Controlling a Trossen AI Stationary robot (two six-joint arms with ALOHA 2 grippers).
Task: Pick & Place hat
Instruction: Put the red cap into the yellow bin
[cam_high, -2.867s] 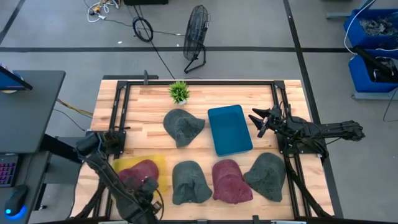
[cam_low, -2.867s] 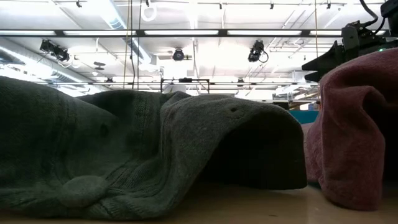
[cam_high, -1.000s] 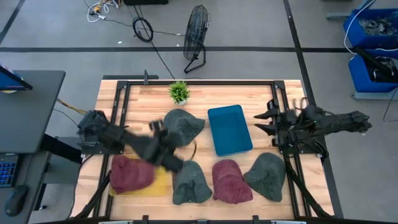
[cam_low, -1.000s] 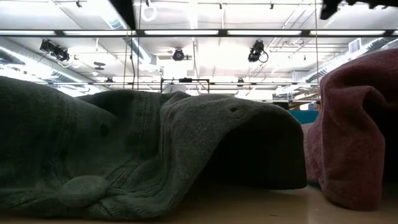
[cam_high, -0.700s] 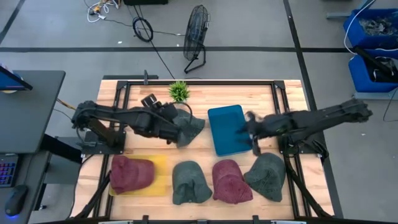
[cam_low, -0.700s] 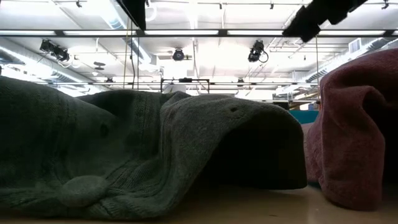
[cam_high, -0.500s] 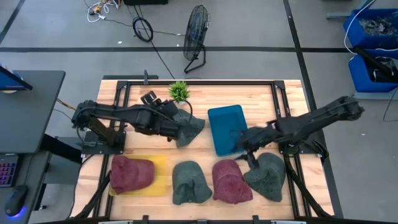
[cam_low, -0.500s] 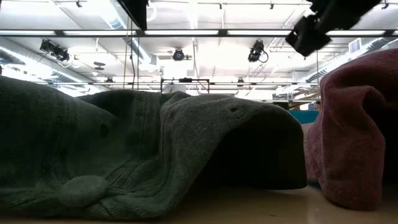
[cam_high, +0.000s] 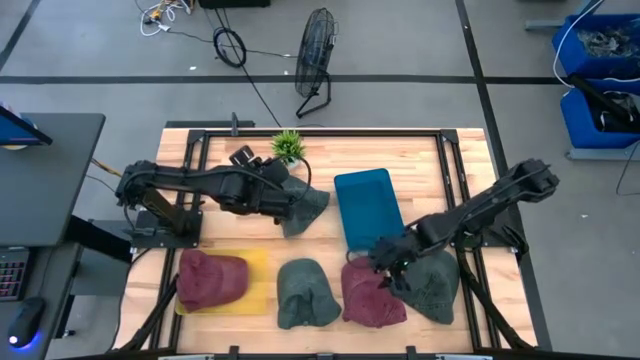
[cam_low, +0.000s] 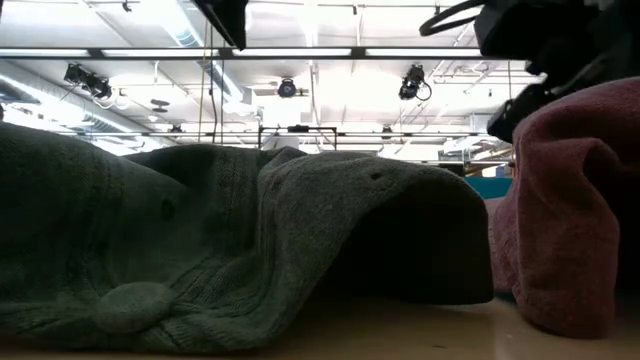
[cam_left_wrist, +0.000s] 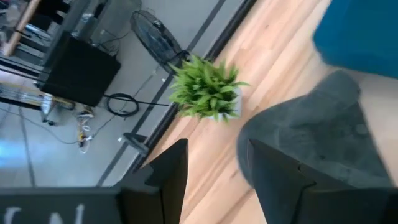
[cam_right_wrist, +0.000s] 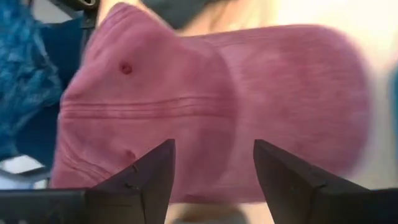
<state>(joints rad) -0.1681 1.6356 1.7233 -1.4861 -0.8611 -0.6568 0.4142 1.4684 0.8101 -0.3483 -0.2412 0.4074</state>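
Pink knit fills the space between the right claw's (cam_right_wrist: 211, 180) wide-spread fingers: it has swung in from the desk edge over the pink hat (cam_high: 368, 292). Left claw (cam_left_wrist: 214, 180), likewise open, reached the far grey hat (cam_high: 300, 205).

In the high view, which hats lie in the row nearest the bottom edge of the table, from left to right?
Dark red knitted hat on the yellow mat → dark grey-green knitted hat → dark red knitted hat under the right tool → grey-green knitted hat at the right end.
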